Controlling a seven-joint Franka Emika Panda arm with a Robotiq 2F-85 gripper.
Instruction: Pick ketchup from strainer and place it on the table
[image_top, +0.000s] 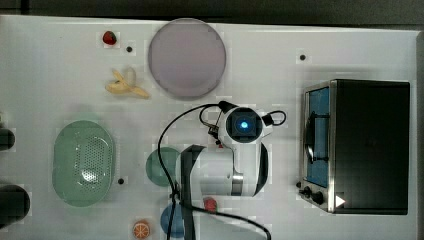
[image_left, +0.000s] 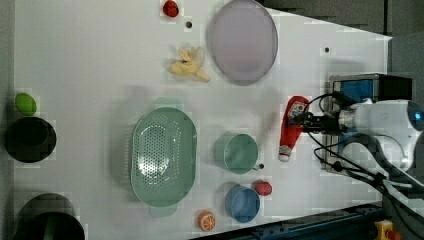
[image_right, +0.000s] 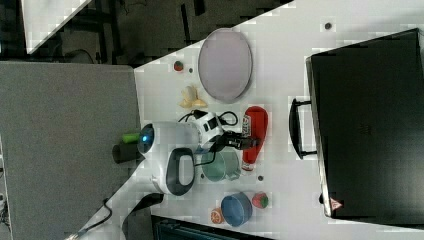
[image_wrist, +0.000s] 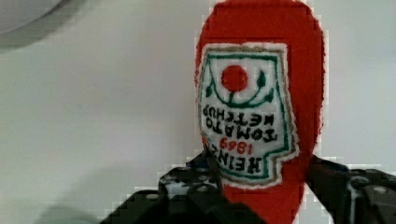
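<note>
ketchup (image_left: 292, 126) in gripper above table (image_left: 80, 60), beside green cup (image_left: 238, 153), toaster oven (image_left: 372, 87)

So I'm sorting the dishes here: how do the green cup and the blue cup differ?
The green cup is pale green; the blue cup is blue. In the left view the green one sits beside the ketchup, the blue one beside an orange slice. Both are round, open and on the table.

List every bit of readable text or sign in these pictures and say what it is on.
"HEINZ", "1869", "TOMATO KETCHUP": on the white label of the ketchup, seen upside down in the wrist view.
White warning triangle on the black oven: its symbol is too small to read.
</note>
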